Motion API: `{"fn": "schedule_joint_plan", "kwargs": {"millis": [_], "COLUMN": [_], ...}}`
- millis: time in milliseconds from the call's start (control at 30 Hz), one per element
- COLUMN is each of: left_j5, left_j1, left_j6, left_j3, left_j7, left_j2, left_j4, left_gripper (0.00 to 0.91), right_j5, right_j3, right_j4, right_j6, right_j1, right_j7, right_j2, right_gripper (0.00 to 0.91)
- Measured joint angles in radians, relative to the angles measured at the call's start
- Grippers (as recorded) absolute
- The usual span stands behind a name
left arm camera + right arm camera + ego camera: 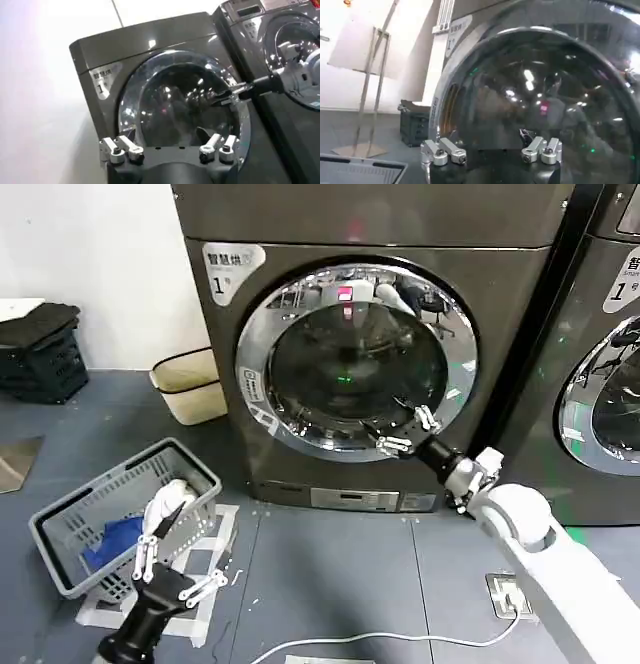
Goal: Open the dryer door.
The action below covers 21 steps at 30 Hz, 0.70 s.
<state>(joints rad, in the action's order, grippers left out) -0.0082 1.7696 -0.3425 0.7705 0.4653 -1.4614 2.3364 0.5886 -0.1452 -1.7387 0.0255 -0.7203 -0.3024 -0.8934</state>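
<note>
Currently the dryer (300,474) stands against the back wall, its round dryer door (356,360) shut flush in the front panel, chrome ring around dark glass. A white sticker (229,268) numbered "1" sits at the panel's upper left corner.

The right gripper (408,432) is raised to the door's lower right edge, fingers spread apart at the chrome ring, with nothing clamped between them. Whether the fingertips touch the ring cannot be told. In the left wrist view the same gripper (231,95) reaches in at the door's (180,100) right side. In the right wrist view its fingers (445,151) stand apart close before the glass (545,90).

The left gripper (170,569) is held low at the robot's left, over the near end of a grey laundry basket (70,534), fingers open and empty. The basket sits on the floor and holds blue (110,542) and white cloth (170,499).

A second machine (600,354) stands just beside the dryer on the right.
</note>
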Motion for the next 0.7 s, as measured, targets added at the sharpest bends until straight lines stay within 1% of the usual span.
{"fn": "schedule_joint_plan", "kwargs": {"millis": [233,700], "left_j5": [0.004,0.004], "left_j1": [0.004,0.007], "left_j6": [-0.004,-0.009], "left_j3": [-0.001,0.002], "left_j7": [0.000,0.000], "left_j2": [-0.003,-0.006], "left_j4": [-0.004,-0.008], "left_gripper": [0.907,0.907], "right_j5": [0.010,0.008], "right_j3": [0.058,0.164], "right_j4": [0.038,0.115], "right_j6": [0.004,0.008], "right_j1": [0.067,0.188], "right_j7": [-0.001,0.000], "right_j2": [-0.013,-0.062], "right_gripper": [0.907,0.907]}}
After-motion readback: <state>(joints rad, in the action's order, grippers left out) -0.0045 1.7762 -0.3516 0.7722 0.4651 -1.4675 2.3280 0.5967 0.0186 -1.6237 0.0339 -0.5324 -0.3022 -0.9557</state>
